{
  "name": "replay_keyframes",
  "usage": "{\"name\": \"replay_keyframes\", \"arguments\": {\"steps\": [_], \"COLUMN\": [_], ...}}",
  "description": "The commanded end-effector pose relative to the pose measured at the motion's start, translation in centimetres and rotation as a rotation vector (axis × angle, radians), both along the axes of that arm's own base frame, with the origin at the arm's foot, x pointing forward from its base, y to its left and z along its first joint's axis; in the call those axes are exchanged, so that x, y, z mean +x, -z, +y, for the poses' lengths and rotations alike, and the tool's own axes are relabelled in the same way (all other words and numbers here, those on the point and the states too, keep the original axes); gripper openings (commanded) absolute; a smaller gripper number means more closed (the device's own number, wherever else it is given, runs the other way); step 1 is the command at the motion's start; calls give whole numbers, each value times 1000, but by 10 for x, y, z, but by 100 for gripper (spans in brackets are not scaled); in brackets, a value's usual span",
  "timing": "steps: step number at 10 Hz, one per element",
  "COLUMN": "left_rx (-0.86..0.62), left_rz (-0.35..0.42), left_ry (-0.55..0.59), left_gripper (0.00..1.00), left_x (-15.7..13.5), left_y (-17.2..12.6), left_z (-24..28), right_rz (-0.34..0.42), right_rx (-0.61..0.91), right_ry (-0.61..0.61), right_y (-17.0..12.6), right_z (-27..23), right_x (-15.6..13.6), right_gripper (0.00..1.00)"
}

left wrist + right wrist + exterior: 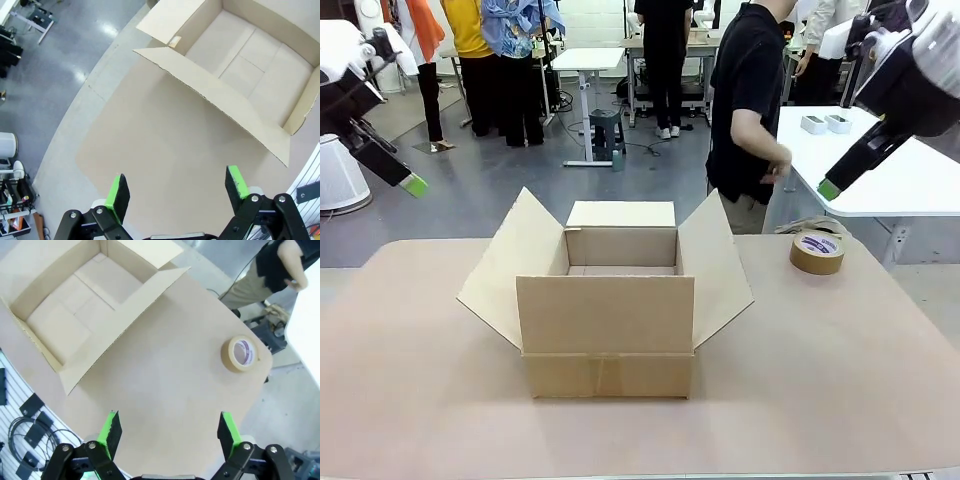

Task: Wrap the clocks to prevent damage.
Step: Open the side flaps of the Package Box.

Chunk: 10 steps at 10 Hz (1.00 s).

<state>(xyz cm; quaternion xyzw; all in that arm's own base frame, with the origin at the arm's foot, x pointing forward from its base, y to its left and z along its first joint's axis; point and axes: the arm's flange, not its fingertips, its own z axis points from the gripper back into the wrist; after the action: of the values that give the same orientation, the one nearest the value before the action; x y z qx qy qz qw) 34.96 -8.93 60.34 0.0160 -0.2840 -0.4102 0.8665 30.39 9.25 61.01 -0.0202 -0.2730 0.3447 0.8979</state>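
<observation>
Centrally, an open cardboard box (608, 315) sits near a tape roll (817, 252).

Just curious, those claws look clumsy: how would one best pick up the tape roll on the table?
Probably from straight above. The tape roll lies flat, hole facing up, so one finger could drop into the hole and the other outside, pinching the ring's wall. The open right gripper hangs nearest it.
</observation>
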Motion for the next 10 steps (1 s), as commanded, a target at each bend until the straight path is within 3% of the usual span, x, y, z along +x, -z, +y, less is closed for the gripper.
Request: {"name": "replay_keyframes", "arguments": {"steps": [1, 5, 6, 7, 9, 10], "left_rx": [2, 7, -72, -179, -321, -370], "left_rz": [3, 17, 29, 42, 39, 40], "left_ry": [0, -1, 126, 208, 319, 319], "left_gripper": [100, 100, 100, 100, 100, 100], "left_x": [10, 9, 19, 12, 17, 11], "left_y": [13, 11, 2, -3, -19, -18], "left_z": [-4, -3, 17, 36, 68, 83], "right_rz": [10, 21, 8, -37, 3, 56], "right_rx": [7, -1, 4, 62, 193, 270], "right_ry": [8, 6, -154, -129, -158, -207], "right_y": [19, 16, 12, 3, -12, -16], "right_z": [0, 1, -18, -38, -67, -80], "right_x": [21, 16, 19, 19, 22, 22], "right_gripper": [100, 100, 100, 100, 100, 100]}}
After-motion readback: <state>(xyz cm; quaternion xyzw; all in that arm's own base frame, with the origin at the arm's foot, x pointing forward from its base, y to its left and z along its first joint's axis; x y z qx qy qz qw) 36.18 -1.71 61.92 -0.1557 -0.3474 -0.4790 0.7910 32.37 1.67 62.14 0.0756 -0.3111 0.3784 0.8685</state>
